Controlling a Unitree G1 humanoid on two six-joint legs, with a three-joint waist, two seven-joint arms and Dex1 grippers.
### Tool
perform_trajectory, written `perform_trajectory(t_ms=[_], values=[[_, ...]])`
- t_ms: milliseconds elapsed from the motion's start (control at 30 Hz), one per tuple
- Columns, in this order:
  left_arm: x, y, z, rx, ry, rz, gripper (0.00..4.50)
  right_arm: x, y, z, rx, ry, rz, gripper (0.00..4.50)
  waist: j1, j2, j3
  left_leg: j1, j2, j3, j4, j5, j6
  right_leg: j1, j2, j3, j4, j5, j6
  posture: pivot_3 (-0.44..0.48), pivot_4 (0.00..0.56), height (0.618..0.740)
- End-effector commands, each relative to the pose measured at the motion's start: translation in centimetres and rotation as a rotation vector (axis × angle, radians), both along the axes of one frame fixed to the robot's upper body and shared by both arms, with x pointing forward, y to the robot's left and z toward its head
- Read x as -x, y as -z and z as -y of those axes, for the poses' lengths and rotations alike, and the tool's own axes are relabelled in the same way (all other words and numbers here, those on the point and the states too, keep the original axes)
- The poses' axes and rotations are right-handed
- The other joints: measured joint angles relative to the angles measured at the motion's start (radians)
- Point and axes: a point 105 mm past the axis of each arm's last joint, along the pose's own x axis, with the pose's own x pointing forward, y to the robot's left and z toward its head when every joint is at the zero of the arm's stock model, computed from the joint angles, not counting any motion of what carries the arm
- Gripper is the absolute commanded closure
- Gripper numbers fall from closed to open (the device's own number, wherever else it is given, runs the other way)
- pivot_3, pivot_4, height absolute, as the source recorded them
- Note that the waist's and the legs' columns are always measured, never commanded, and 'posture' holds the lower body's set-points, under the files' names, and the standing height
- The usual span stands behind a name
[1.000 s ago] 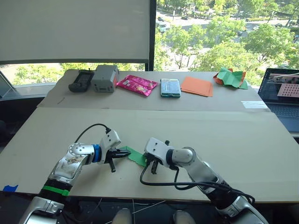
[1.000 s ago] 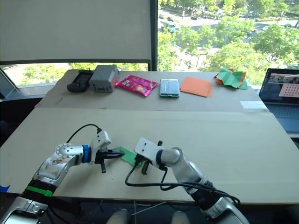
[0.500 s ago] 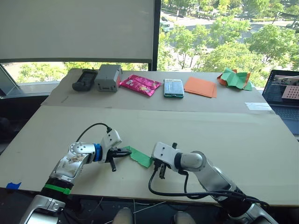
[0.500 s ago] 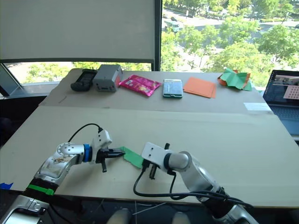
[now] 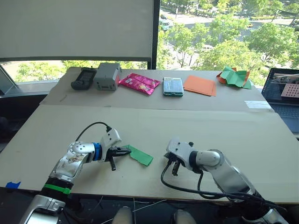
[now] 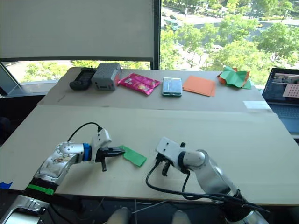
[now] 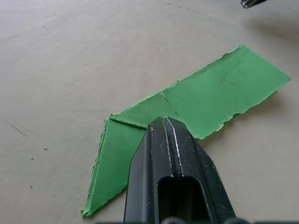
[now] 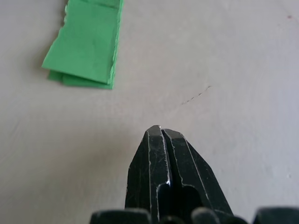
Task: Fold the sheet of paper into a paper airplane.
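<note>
Both claws look pinched closed: my left claw (image 7: 164,122) rests on the folded sheet of paper (image 7: 196,105), covering its near edge, on the desk (image 5: 154,126); right claw (image 8: 159,130) holds nothing, just beside it.

A row of objects was laid along the far table by the window: a black handheld device (image 5: 83,78), a grey boxy unit (image 5: 107,77), a pink foil packet (image 5: 138,83), a pale green box (image 5: 173,87), flat orange sheets (image 5: 199,85), a crumpled green-and-orange paper heap (image 5: 235,77). An open laptop (image 5: 282,96) was set at the right.
</note>
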Motion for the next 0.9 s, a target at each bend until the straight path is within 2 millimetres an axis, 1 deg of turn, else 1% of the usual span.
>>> perform_trajectory(t_ms=[33,133,167,233,367,467,633,800,900], values=[[0.6,1.3,-0.2,-0.042,0.007,-0.044,4.5,0.4,-3.8,-2.8,-0.142,-0.085,0.097,4.47,-0.004,0.001,0.0,0.0,0.0,0.0,0.0,0.0,0.0,0.0,0.0,0.0,0.0,0.0,0.0,0.0,0.15,0.706],[0.5,1.3,-0.1,-0.041,0.009,-0.043,4.5,0.7,-2.9,-5.0,-0.144,-0.141,0.072,4.47,-0.004,0.001,-0.001,0.001,0.0,-0.001,-0.001,0.0,0.0,0.0,0.001,0.0,0.001,0.0,0.0,0.0,0.15,0.706],[0.5,1.2,0.0,-0.041,0.009,-0.042,4.5,0.7,-2.6,-5.4,-0.143,-0.152,0.065,4.47,-0.003,0.001,-0.001,0.001,0.0,-0.001,-0.001,0.0,0.0,0.0,0.001,0.0,0.001,0.0,0.0,0.0,0.15,0.706],[0.5,1.2,0.0,-0.041,0.01,-0.04,4.5,0.7,-1.3,-6.4,-0.115,-0.176,0.038,4.47,-0.003,0.0,-0.001,0.0,0.0,0.0,-0.001,0.0,0.0,0.0,0.001,0.0,0.001,0.0,0.0,0.0,0.15,0.706],[0.4,1.0,0.1,-0.041,0.011,-0.035,4.5,0.4,1.0,-7.3,-0.054,-0.191,-0.002,4.47,-0.002,0.001,-0.001,0.0,0.0,0.0,0.0,0.0,0.001,0.0,0.001,0.0,0.001,0.0,0.0,0.0,0.15,0.706],[0.3,0.7,0.2,-0.038,0.016,-0.028,4.5,0.1,3.5,-6.7,0.028,-0.157,-0.059,4.47,-0.003,0.001,-0.001,0.0,0.0,0.0,0.0,0.0,0.001,0.0,0.001,0.0,0.001,0.0,0.0,0.0,0.15,0.706],[0.0,-0.6,0.9,-0.014,0.046,-0.003,4.5,0.5,5.4,-5.9,0.085,-0.123,-0.15,4.47,-0.006,0.001,-0.001,0.001,0.001,-0.001,-0.001,0.0,0.0,0.0,0.002,0.0,0.001,0.0,0.0,0.0,0.15,0.706],[-0.9,-1.3,1.8,0.028,0.065,0.001,4.5,0.7,6.3,-5.6,0.119,-0.129,-0.168,4.47,-0.004,0.001,-0.001,0.0,0.001,-0.001,0.0,0.0,0.0,0.0,0.002,0.0,0.001,0.0,0.0,0.0,0.15,0.706],[-1.3,-0.8,2.5,0.018,0.086,-0.009,4.5,0.8,6.4,-5.7,0.125,-0.13,-0.167,4.47,-0.004,0.0,-0.001,0.001,0.001,-0.001,0.0,0.0,0.0,0.0,0.002,0.0,0.001,0.0,0.0,0.0,0.15,0.706]])
